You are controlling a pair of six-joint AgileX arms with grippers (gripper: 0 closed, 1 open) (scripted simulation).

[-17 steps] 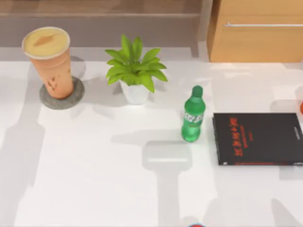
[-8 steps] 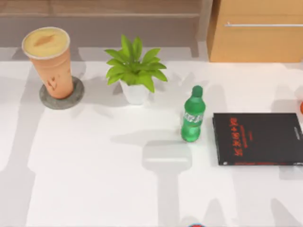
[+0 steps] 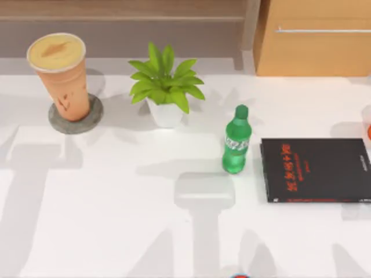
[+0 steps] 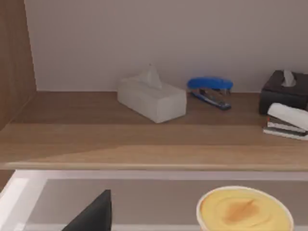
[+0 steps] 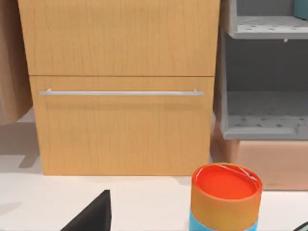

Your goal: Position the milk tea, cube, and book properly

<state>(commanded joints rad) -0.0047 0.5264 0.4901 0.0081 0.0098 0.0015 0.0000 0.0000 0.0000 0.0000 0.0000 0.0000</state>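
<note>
Nothing on the bench has shifted since the earlier frames; just the arm shadows lie differently across it. Milk tea stands upright on a grey coaster at the far left, beside a plant. A green bottle stands just left of a black book. In the left wrist view, the milk tea's top sits near a dark finger, with a shelf beyond; whether the left fingers are released or clenched, I cannot tell. In the right wrist view, an orange-topped can stands near a finger before a drawer; the right fingers' state I cannot tell either.
</note>
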